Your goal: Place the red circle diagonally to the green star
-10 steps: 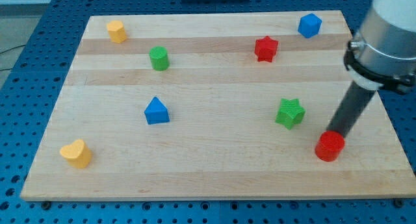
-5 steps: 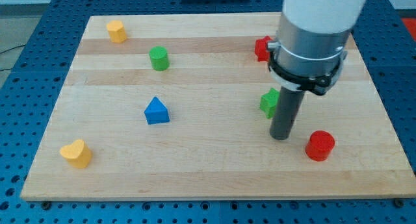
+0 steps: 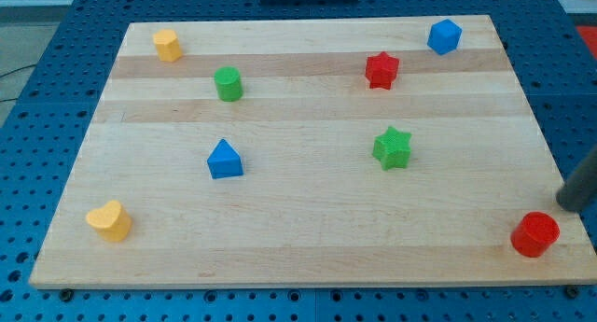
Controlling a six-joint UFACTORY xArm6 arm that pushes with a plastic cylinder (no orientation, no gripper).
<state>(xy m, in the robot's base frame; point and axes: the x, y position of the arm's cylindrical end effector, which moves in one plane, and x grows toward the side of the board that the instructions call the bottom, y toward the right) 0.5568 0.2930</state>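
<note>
You're seeing no claw, just the rod; my tip [image 3: 571, 207] is sitting at view's right edge, just above-right of red circle [image 3: 535, 234]. Circle's lying near bench [image 3: 298, 247] bottom-right corner, well apart, diagonally below-right of green star [image 3: 393, 147].

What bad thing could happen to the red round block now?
The red circle sits in the wooden board's bottom right corner, close to two edges. My tip is just above it on the right, so another nudge downward might tip it off. It also lies far from the green star, so pushing it back could go crooked.
</note>
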